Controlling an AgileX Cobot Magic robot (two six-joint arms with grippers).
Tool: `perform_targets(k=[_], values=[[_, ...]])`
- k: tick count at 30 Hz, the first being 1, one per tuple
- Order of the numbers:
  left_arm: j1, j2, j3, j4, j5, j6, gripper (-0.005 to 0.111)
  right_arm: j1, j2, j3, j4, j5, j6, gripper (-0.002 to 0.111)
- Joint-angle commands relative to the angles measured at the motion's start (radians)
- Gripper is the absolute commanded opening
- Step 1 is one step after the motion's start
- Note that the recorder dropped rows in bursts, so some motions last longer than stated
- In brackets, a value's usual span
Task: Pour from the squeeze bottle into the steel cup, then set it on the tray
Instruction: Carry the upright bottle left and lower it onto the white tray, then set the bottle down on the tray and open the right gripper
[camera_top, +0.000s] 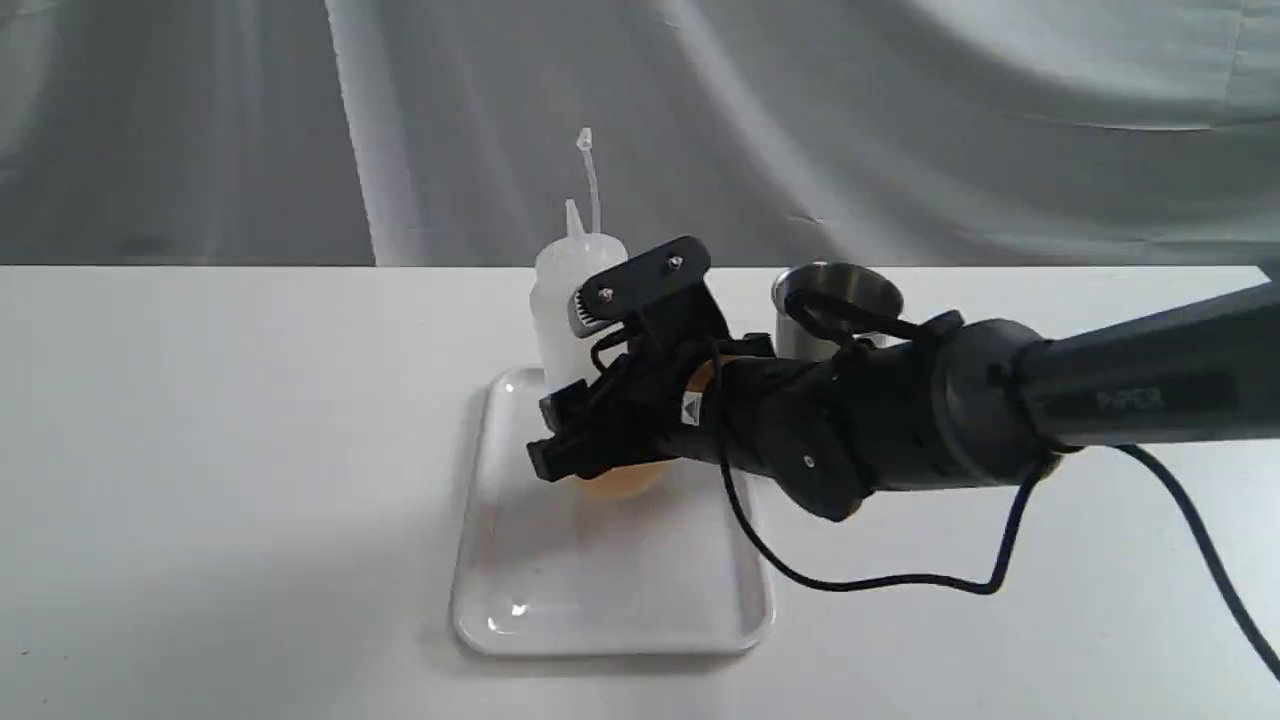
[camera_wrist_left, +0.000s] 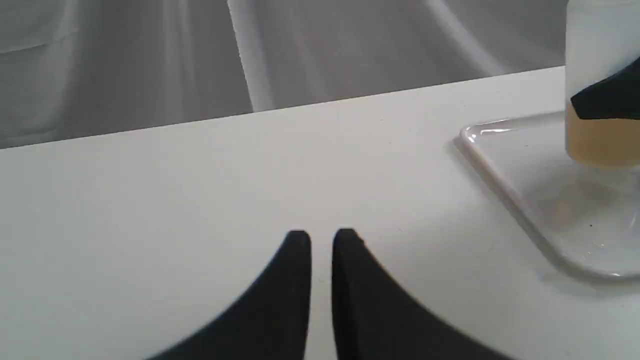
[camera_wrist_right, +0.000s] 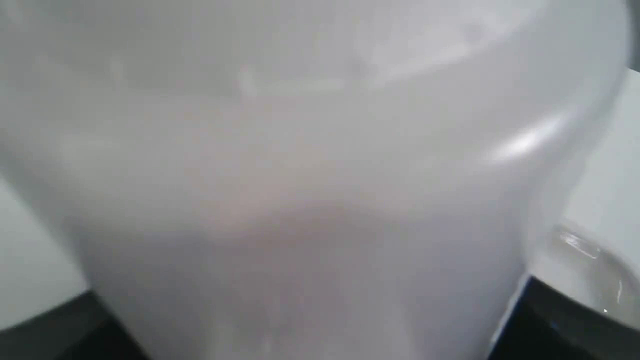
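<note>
Squeeze bottle (camera_top: 572, 300) is held upright just above the far end of the tray (camera_top: 600, 600) - right gripper (camera_top: 566, 388) has its fingers clamped on the sides. Steel cup (camera_top: 808, 338) sits on the table (camera_top: 200, 450) just behind the arm. Left gripper (camera_wrist_left: 321, 239) hangs over bare table - fingers nearly together, just a sliver between them.

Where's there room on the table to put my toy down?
The table left of the tray is bare, and the tray's near half too. It's crowded at the tray's far end, where the right gripper holds the squeeze bottle, and the steel cup stands close by.
</note>
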Motion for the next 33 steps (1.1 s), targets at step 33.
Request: perform_targets(k=[33], values=[[-0.003,-0.005,0.004,0.001,-0.007,-0.002,0.008,0.046,0.023,0.001,0.034,0.006,-0.01,0.042]])
